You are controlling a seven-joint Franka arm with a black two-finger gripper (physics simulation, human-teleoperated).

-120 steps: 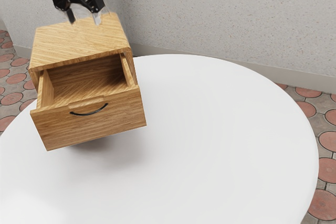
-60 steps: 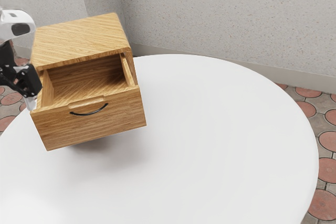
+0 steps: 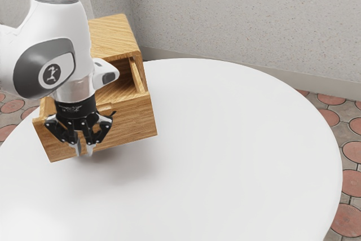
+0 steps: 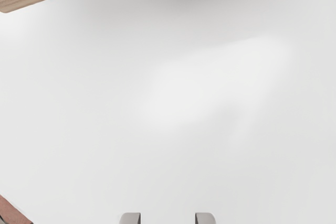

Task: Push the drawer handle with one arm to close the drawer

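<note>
White gleams the round table (image 3: 225,139), speckled wall (image 3: 237,21) at the exterior view's twelve, red-patterned floor (image 3: 352,182) at three! Drawer (image 3: 134,123) juts open at ten, gripper (image 3: 84,149) before it, slightly parted, empty.

You have a round white table (image 3: 237,145) carrying the wooden cabinet (image 3: 115,35), its top stretching in front of and beside the cabinet.

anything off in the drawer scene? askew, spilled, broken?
Nothing stands out: no visible spill or damage. The drawer is open, as expected before a closing push. The gripper hides most of the handle, so can't vouch for that.
</note>
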